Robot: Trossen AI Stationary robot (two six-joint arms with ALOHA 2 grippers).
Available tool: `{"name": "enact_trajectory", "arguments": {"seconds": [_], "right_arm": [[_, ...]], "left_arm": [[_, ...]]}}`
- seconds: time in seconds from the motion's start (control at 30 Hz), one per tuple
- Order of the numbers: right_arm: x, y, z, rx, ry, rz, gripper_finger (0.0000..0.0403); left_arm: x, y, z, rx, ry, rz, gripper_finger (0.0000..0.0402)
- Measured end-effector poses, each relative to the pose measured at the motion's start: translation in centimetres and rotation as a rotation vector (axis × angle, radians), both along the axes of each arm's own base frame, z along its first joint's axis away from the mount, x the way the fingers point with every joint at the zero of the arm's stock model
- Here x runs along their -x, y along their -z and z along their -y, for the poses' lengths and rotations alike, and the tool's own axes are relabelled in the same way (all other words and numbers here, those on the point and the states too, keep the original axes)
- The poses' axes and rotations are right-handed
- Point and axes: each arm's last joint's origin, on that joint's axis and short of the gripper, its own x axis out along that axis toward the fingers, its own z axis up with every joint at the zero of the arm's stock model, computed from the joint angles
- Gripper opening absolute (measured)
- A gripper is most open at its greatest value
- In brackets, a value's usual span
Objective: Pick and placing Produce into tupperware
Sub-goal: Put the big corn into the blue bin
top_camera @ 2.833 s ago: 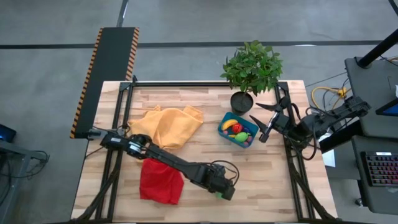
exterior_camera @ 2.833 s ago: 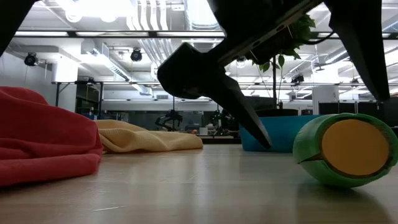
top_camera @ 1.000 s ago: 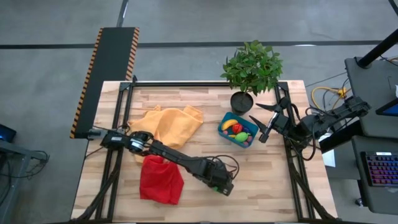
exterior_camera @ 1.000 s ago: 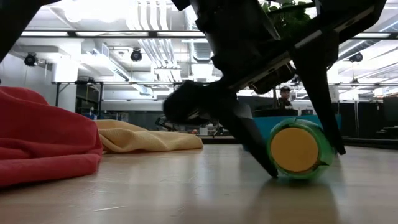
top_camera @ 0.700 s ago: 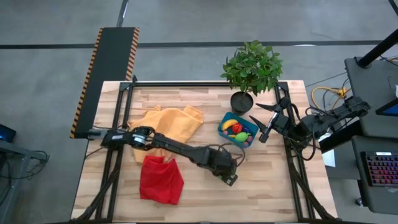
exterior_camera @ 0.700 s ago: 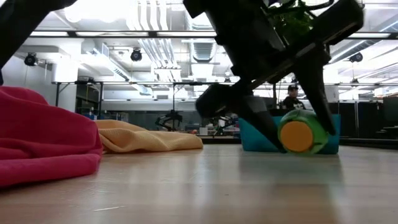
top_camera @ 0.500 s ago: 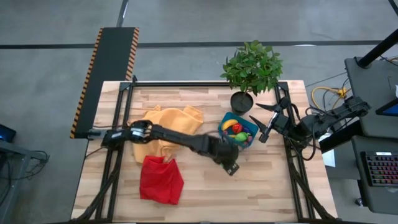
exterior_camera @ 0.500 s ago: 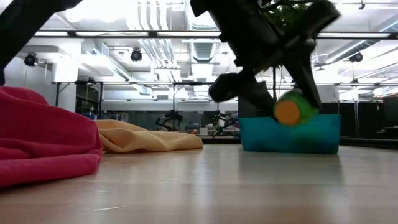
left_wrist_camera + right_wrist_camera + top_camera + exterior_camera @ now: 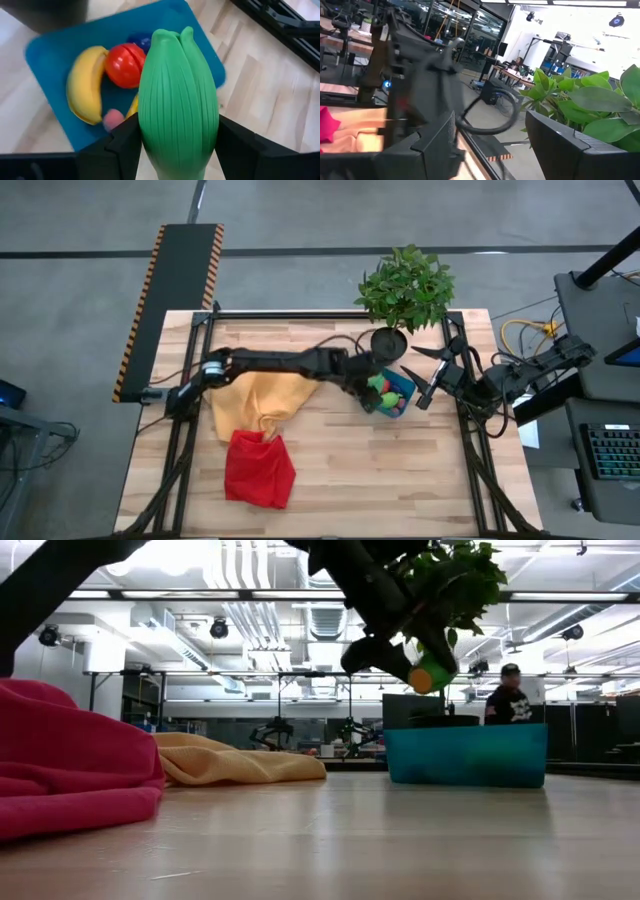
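My left gripper point(image 9: 372, 393) hangs over the teal tupperware point(image 9: 399, 385) at the table's far right and is shut on a green ribbed produce piece point(image 9: 177, 95) with an orange flat end point(image 9: 428, 682). In the low view this piece is in the air above the tupperware point(image 9: 465, 755). Inside the tupperware lie a yellow banana point(image 9: 82, 90), a red tomato point(image 9: 125, 65), a pink piece point(image 9: 114, 119) and a small yellow piece point(image 9: 133, 106). My right gripper point(image 9: 428, 376) waits open at the table's right edge. My left gripper pinches the green piece between its two fingers point(image 9: 125, 145), one on each long side of its ribbed body point(image 9: 150, 135). The fingers point down from above. The piece is lifted clear, its orange end toward the near side and its green tip over the tupperware.
A leafy potted plant point(image 9: 405, 288) in a black pot point(image 9: 388, 340) stands just behind the tupperware. A yellow cloth point(image 9: 262, 395) lies under the left arm, and a red cloth point(image 9: 258, 468) lies near the table's near-left. A person point(image 9: 510, 690) stands far off in the room.
My left gripper has carried the green piece from the table's near middle up and toward the far right. The piece has gone from resting on the table to lifted clear above the tupperware. The left arm has swung over the yellow cloth.
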Motion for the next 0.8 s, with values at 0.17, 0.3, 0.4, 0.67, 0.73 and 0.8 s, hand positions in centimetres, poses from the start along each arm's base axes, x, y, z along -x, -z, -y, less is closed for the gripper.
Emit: {"name": "enact_trajectory", "arguments": {"seconds": [0.17, 0.3, 0.4, 0.67, 0.73, 0.8], "right_arm": [[0.0, 0.0, 0.0, -0.004, 0.000, 0.004, 0.0238], [0.0, 0.0, 0.0, -0.005, 0.000, 0.004, 0.0238], [0.0, 0.0, 0.0, -0.005, 0.000, 0.005, 0.0238], [0.0, 0.0, 0.0, -0.024, -0.002, 0.015, 0.0238], [0.0, 0.0, 0.0, -0.041, -0.003, 0.023, 0.0238], [0.0, 0.0, 0.0, -0.049, -0.005, 0.024, 0.0238]], "left_arm": [[0.2, 0.1, -3.4, -0.030, -0.016, 0.005, 0.0190], [0.4, 0.4, -4.8, -0.064, -0.002, 0.005, 0.0190], [0.2, 0.5, -5.0, -0.066, 0.024, 0.039, 0.0195], [-0.2, 1.2, -5.0, -0.057, 0.072, 0.065, 0.0207], [-0.2, 1.7, -5.0, -0.070, 0.088, 0.051, 0.0208], [-0.5, 2.2, -5.0, -0.075, 0.094, 0.058, 0.0209]]}}
